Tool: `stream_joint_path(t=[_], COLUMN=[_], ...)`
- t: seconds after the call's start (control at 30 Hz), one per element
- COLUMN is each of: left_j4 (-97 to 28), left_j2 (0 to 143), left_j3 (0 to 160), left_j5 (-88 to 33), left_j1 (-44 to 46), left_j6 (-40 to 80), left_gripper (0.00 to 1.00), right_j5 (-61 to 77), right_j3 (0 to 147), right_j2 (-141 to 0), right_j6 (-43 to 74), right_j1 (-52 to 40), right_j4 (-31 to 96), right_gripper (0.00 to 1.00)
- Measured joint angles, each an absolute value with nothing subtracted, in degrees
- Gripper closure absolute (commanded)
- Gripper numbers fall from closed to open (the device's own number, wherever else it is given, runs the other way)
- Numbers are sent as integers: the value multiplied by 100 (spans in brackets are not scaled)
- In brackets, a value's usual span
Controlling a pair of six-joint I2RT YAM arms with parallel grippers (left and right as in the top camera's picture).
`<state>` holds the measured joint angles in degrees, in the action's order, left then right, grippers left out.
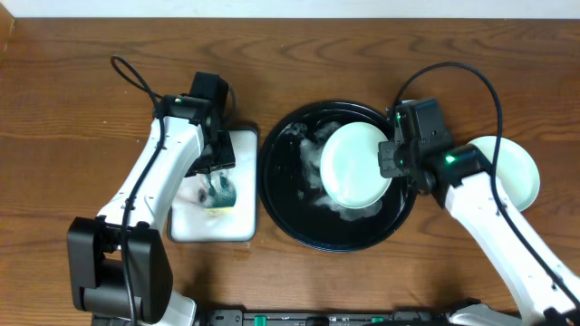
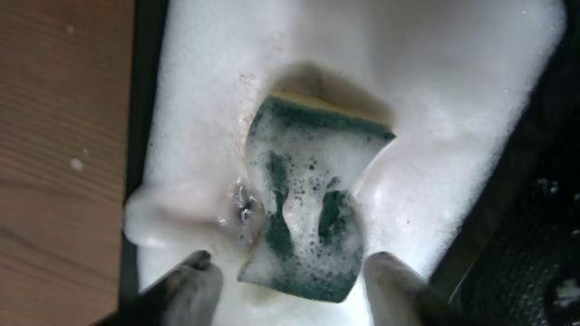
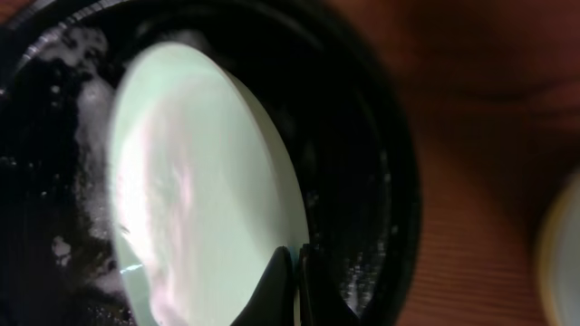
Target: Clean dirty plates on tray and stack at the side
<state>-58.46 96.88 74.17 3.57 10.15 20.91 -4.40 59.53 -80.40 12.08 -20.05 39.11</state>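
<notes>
My right gripper [image 1: 391, 159] is shut on the right rim of a pale mint plate [image 1: 353, 166] and holds it tilted over the black tray [image 1: 294, 213]. The right wrist view shows the fingers [image 3: 294, 264] pinching the plate's [image 3: 199, 181] edge above the tray [image 3: 367, 172]. A second pale plate [image 1: 518, 167] lies on the table to the right, partly under my right arm. No yellow plate shows. My left gripper [image 2: 294, 276] is open, its fingers either side of a foamy green sponge [image 2: 308, 217].
The sponge [image 1: 221, 190] lies in the white, dark-rimmed sponge dish [image 1: 195, 226], full of suds, just left of the tray. Foam patches [image 1: 313, 154] lie on the tray floor. Brown wooden table all round.
</notes>
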Motion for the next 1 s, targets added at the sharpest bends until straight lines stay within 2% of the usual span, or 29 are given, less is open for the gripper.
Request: stream_joint_path(t=[0.13, 0.47, 0.53, 0.73, 0.9, 1.0], left_j4=[-5848, -5846, -5846, -5846, -5848, -5846], left_j2=[9688, 9688, 9688, 9688, 9688, 9688], left_j3=[7417, 7417, 7417, 7417, 7417, 7417], left_j5=[314, 292, 292, 292, 292, 292], left_j1=[1015, 1013, 1013, 1013, 1013, 1013], left_j6=[2078, 2082, 2084, 2084, 2084, 2084], left_gripper=[21, 18, 18, 18, 18, 18], right_j5=[-801, -1050, -991, -336, 443, 937], right_j3=[5953, 5953, 5953, 5948, 5942, 5942], right_j2=[-7832, -8079, -8318, -9142, -9323, -9323], right_j6=[1063, 1037, 1092, 1404, 1441, 1310], right_j1=[-2250, -2261, -2206, -1549, -672, -266], right_j4=[3916, 3975, 4038, 4062, 3964, 3918], right_gripper=[99, 99, 96, 68, 61, 64])
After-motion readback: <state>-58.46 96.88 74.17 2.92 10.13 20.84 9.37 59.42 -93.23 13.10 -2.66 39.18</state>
